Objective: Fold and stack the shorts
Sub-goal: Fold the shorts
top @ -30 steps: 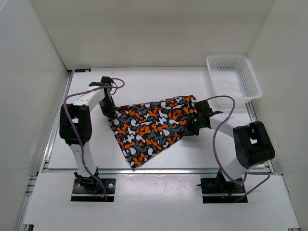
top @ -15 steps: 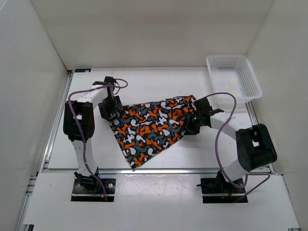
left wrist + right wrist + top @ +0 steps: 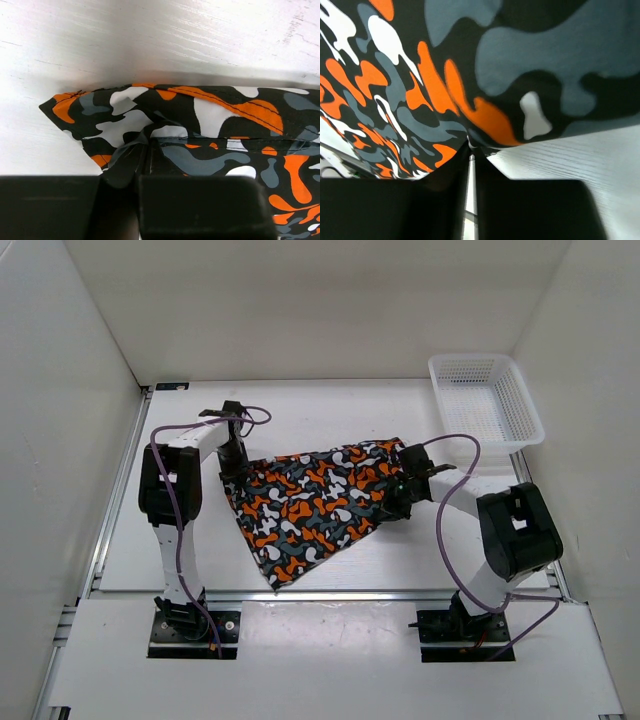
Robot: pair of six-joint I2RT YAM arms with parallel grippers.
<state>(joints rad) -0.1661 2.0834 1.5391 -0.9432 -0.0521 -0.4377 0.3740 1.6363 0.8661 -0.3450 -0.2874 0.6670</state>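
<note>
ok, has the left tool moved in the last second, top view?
Yes. The left tool, shut on the shorts, has shifted slightly right, toward the white mesh basket, which stayed put.

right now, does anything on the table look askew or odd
The shorts are askew: a lopsided triangle, one point trailing toward the near edge, pinched by the left gripper and right gripper. The basket looks normal.
</note>
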